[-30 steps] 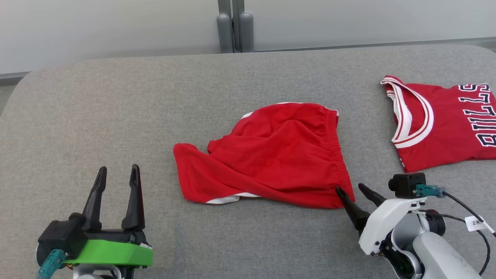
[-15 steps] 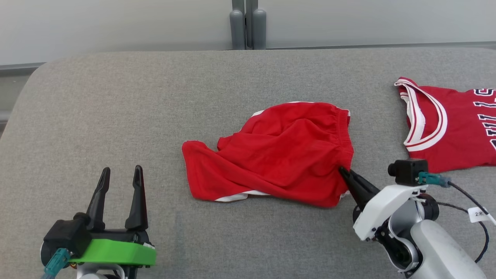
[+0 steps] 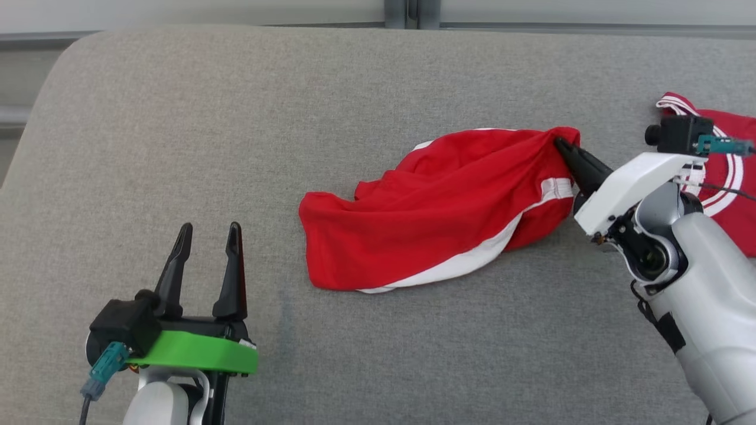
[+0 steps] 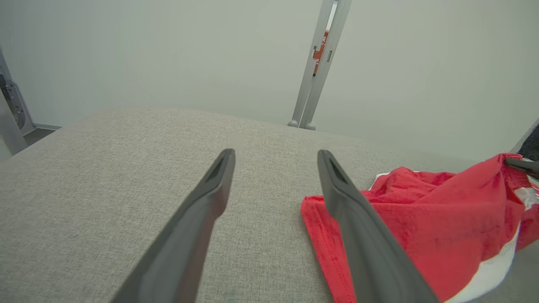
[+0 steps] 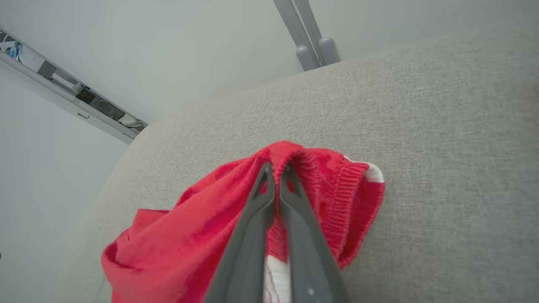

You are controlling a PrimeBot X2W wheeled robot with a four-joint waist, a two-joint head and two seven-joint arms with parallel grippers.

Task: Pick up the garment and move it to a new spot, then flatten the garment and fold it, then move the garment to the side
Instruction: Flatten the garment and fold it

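A grey cloth-covered counter with rounded corners fills the foreground. A red jersey with white striped trim lies on it at the far right edge, partly hidden. Behind the counter stands a pair of grey posts, side by side, against a pale wall. A metal rail runs along the wall.

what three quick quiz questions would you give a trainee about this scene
1. True or false: the right gripper is shut on the red shorts.
2. Which gripper stands open and empty? A: left gripper. B: right gripper.
3. Fill in: the red and white garment beyond the right arm is a ____.

Key: 1 true; 2 A; 3 jersey.
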